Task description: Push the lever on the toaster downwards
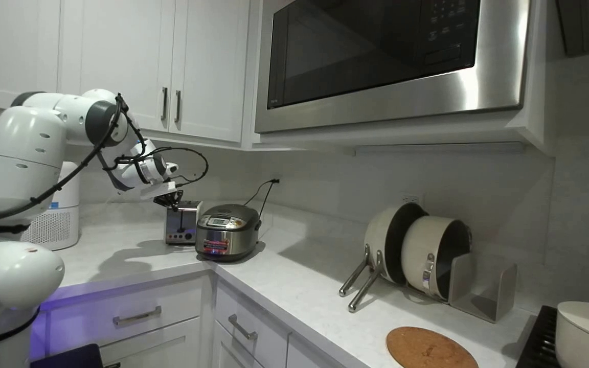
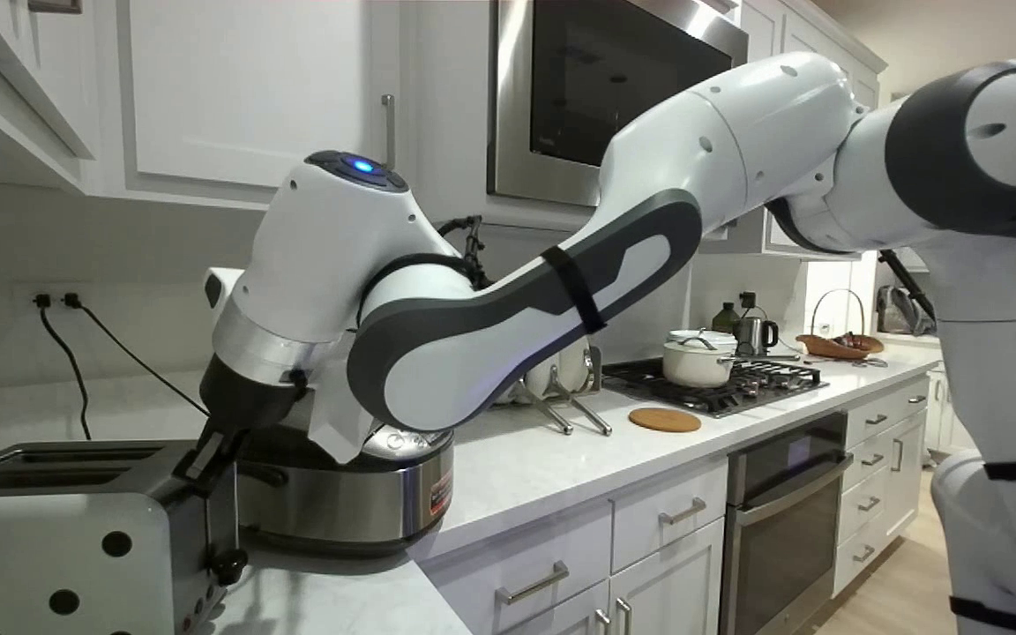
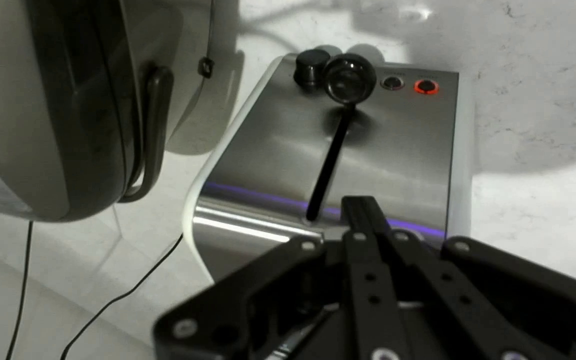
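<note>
The toaster (image 1: pixel 173 223) stands on the counter under my gripper. It also shows in an exterior view (image 2: pixel 41 538) with white, dark-dotted sides. In the wrist view its silver front panel (image 3: pixel 278 160) faces the camera. The black round lever (image 3: pixel 349 79) sits at the low end of its dark slot; it is also low on the front in an exterior view (image 2: pixel 228 567). One button (image 3: pixel 426 86) glows orange-red. My gripper (image 3: pixel 365 202) is shut and empty, its fingertips together beside the slot's upper end. In an exterior view the gripper (image 2: pixel 199 474) is at the toaster's top front edge; contact is unclear.
A steel rice cooker (image 1: pixel 228 235) stands close beside the toaster, also in the wrist view (image 3: pixel 68 110). Cords (image 2: pixel 76 370) run to the wall outlet. A white perforated appliance (image 1: pixel 51 227) stands near the arm. Upper cabinets (image 1: pixel 120 61) hang above. Pans (image 1: pixel 430 255) stand in a rack.
</note>
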Robot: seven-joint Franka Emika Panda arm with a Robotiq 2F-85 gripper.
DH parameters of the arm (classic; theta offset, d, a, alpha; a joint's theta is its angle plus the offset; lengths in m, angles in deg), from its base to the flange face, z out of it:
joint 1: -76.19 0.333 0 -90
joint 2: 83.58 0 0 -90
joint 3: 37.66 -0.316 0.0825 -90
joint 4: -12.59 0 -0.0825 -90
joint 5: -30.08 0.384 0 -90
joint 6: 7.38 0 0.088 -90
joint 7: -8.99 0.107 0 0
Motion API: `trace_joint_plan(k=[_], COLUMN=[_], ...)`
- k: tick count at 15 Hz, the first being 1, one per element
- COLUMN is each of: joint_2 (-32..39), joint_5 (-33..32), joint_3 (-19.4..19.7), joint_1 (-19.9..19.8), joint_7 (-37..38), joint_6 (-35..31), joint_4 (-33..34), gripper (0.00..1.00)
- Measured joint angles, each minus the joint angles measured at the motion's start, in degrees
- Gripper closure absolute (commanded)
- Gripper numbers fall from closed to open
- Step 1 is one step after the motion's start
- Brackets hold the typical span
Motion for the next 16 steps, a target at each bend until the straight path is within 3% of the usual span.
trace_joint_plan(k=[1,2,4,12,13,16], joint_2=[-0.5,-0.9,-1.5,-5.0,-5.6,-7.4], joint_5=[0.0,0.0,0.1,1.0,1.0,3.3], joint_3=[-0.1,-0.3,-0.9,-2.4,-2.6,-3.8], joint_1=[0.2,0.3,0.4,0.3,0.3,0.3], joint_7=[0.0,0.0,-0.2,-1.1,-1.1,-1.4], joint_6=[0.1,0.1,0.4,8.2,10.2,18.4], joint_4=[0.4,0.8,1.5,3.2,3.3,3.7], gripper=[1.0,0.74,0.66,0.07,0.01,0.0])
